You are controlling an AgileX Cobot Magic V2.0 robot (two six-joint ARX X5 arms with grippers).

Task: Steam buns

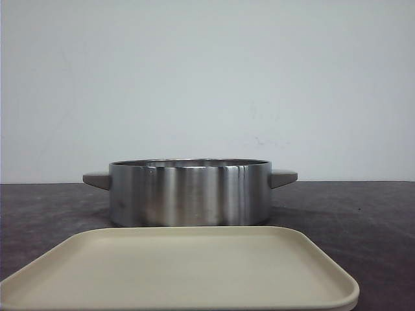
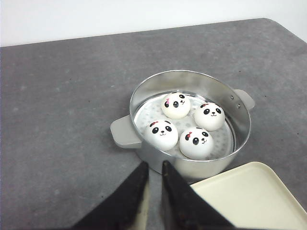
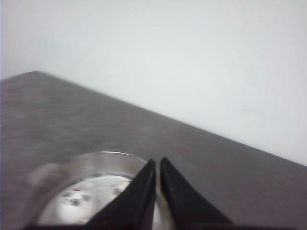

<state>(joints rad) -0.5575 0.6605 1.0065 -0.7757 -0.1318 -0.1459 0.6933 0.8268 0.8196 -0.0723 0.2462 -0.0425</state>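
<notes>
Four white panda-face buns (image 2: 186,125) lie inside the steel steamer pot (image 2: 240,129) on its perforated tray, seen in the left wrist view. In the front view the pot (image 1: 189,192) stands behind the cream tray, and the buns are hidden by its wall. My left gripper (image 2: 154,165) is shut and empty, high above the table well back from the pot. My right gripper (image 3: 158,162) is shut and empty, high up and well back from the pot; that view is blurred and shows the buns (image 3: 76,196) only vaguely. Neither gripper shows in the front view.
A cream rectangular tray (image 1: 181,269) lies in front of the pot and holds nothing; its corner shows in the left wrist view (image 2: 249,196). The pot has two grey side handles (image 2: 123,132). Dark grey tabletop (image 2: 57,120) surrounds it, with a white wall behind.
</notes>
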